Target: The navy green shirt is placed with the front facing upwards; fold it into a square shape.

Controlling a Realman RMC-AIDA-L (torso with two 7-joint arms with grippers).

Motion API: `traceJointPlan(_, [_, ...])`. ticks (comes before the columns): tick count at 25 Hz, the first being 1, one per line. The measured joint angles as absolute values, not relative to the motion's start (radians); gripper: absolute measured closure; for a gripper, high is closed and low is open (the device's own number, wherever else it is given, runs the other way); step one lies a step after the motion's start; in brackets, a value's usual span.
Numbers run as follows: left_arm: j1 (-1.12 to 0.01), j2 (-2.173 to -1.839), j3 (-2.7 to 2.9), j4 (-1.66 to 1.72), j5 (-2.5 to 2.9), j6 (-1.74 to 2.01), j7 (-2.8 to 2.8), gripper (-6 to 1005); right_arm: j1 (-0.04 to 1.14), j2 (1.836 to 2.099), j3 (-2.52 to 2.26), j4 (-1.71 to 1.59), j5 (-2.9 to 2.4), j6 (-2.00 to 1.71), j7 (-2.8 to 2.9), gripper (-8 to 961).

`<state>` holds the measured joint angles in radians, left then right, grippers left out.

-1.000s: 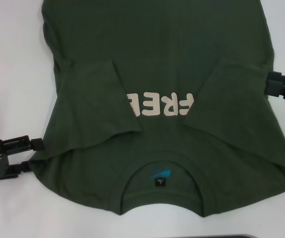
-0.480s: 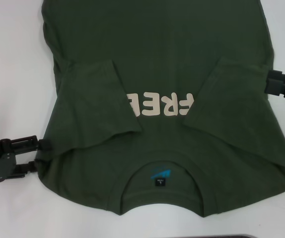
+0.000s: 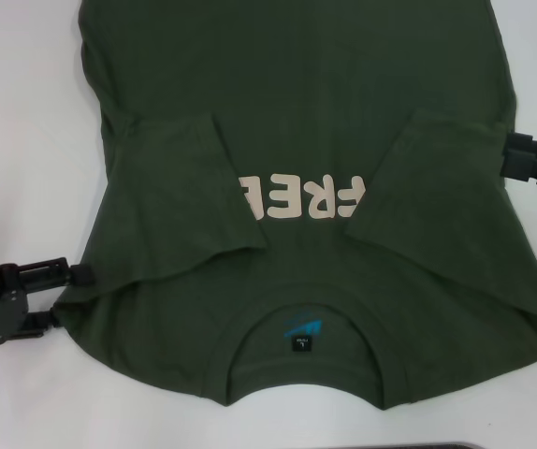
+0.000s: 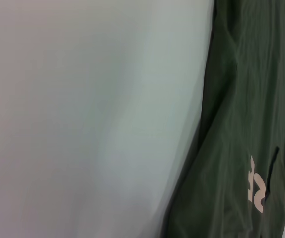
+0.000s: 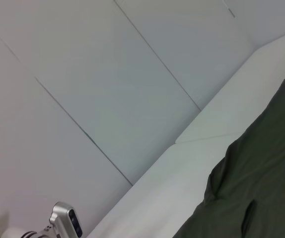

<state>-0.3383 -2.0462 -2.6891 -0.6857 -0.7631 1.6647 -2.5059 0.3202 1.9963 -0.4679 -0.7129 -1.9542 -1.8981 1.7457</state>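
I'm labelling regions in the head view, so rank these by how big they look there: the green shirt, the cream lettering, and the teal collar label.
1. navy green shirt, by far the largest.
2. cream lettering.
3. teal collar label, the smallest.

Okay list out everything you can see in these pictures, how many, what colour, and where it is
shirt: one, dark olive green, spread over the middle of the table, collar nearest the robot, both sleeves folded inward
lettering: one line, cream, on the chest, ends covered by the sleeves
label: one, teal and black, inside the collar
table: one, white, under the shirt
wall panels: pale grey, behind the table in the right wrist view
left gripper: one, black, at the shirt's near left edge
right gripper: one, black, at the shirt's right edge by the folded sleeve
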Motion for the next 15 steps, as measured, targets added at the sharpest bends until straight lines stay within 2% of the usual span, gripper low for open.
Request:
traceJointPlan(8, [-0.341, -2.048, -2.693, -0.683, -0.759, 1.665, -2.507, 172, 0.320, 1.995, -0.467, -0.712, -1.952, -1.900, 1.745, 67])
traceJointPlan(14, [-0.339, -2.073, -2.690, -0.758, -0.758, 1.705, -2.513, 175, 0.318, 1.994, -0.466, -0.710, -1.952, -1.901, 1.744, 68])
traceJointPlan(15, [-0.340, -2.075, -2.689, -0.762, -0.755, 1.708, -2.516, 210, 0.318, 1.994, -0.466, -0.710, -1.952, -1.901, 1.744, 68])
